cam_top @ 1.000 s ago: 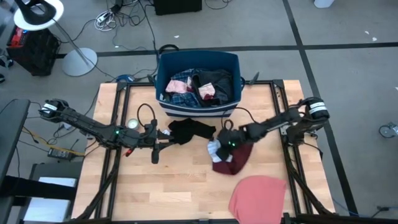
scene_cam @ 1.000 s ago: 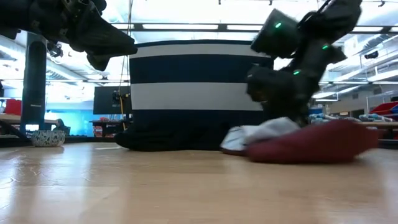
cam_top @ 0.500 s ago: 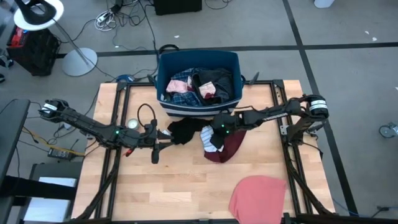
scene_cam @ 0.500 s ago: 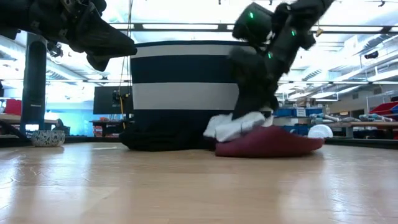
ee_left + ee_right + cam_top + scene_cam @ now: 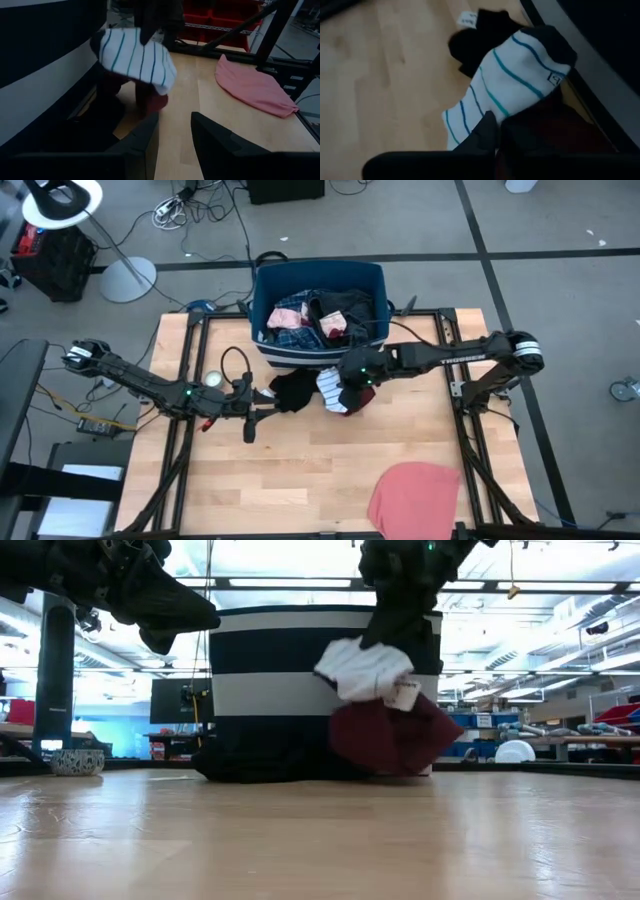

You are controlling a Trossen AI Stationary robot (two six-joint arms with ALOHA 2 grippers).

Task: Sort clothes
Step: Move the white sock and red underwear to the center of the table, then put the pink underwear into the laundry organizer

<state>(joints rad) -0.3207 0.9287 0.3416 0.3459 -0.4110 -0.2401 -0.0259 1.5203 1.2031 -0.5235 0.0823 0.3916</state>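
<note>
The right gripper (image 5: 352, 383) hangs above the wooden surface (image 5: 300, 470), just in front of the navy bin (image 5: 318, 350), with its jaws pinched shut on a bundle of two pieces: a white sock with teal stripes (image 5: 330, 385) and a maroon garment (image 5: 392, 735). In the low view both pieces dangle clear of the surface, the sock (image 5: 362, 668) on top and the maroon cloth hanging below it, against the bin's white band. The right wrist view shows the sock (image 5: 507, 87) draped over the closed fingers, with its dark cuff toward the bin wall. Just beside the bundle, a black garment (image 5: 293, 390) lies crumpled on the surface at the foot of the bin. The bin holds more clothes: a plaid piece (image 5: 285, 315), something pink (image 5: 333, 327) and a dark garment (image 5: 350, 305). A salmon pink garment (image 5: 415, 495) lies spread near the front edge of the surface, well apart from the rest. The left gripper (image 5: 258, 402) waits well above the surface near the black garment, its jaws partly apart and holding nothing; its wrist view shows the two fingers (image 5: 212, 137) with a gap between them, facing the hanging sock (image 5: 135, 60).
</note>
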